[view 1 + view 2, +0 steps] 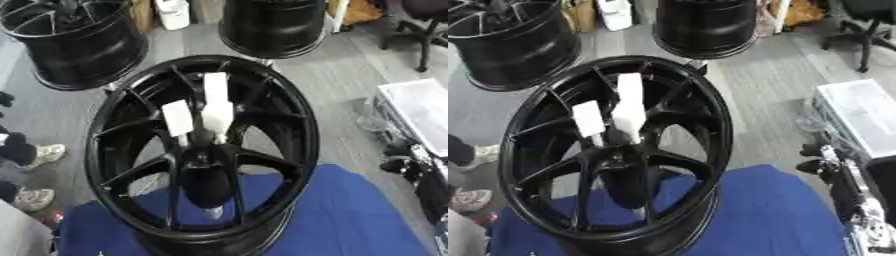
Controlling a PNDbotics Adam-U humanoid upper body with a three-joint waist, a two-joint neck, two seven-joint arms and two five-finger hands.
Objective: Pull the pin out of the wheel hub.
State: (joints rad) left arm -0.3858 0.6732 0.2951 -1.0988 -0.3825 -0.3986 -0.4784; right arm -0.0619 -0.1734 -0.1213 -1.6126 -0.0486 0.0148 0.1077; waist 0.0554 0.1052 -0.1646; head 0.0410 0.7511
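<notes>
A large black spoked wheel hub [118, 150] stands tilted on a blue cloth [350, 215], filling the middle of both views. Two white pin-like pieces rise from its centre: a longer one [216, 107] and a shorter one [178, 117] to its left. Their lower ends meet the black centre boss [203, 142]. A dark oval shape [206, 187] shows through the spokes below the centre. My right hand [837, 175] shows as black and silver parts at the right edge, well away from the hub and touching nothing. My left hand shows only as black fingertips at the left edge of the left eye view.
Two more black wheel hubs stand on the grey floor behind, at the far left [74, 42] and far middle [276, 25]. A white box [424, 107] sits at the right. A person's shoes [35, 152] show at the left edge.
</notes>
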